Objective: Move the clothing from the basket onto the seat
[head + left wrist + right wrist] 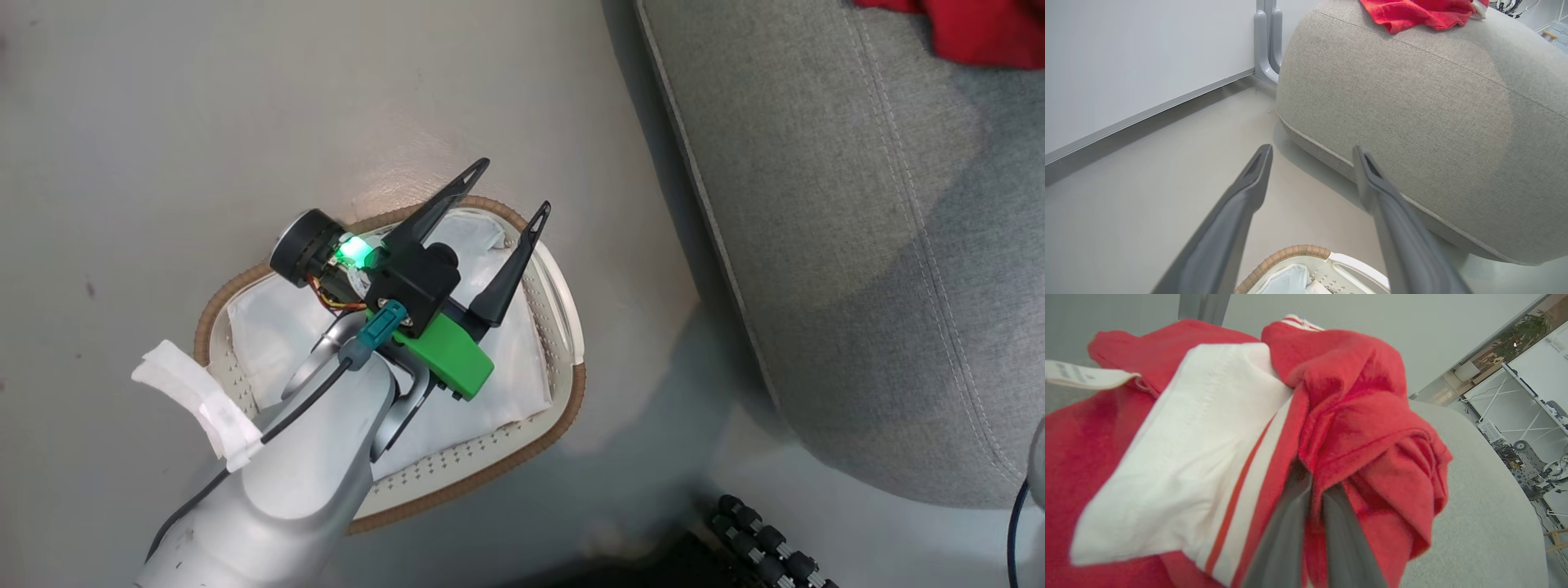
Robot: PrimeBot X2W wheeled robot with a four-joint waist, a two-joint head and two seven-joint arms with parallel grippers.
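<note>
clamping clothing [1355,416], right gripper [1316,477]; left gripper [513,186] splayed over basket [563,408]

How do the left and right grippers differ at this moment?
The left gripper is open and empty; the right gripper is shut on a fold of the clothing. The left gripper hangs over the basket; the right gripper is at the seat. Both have two long dark fingers.
</note>
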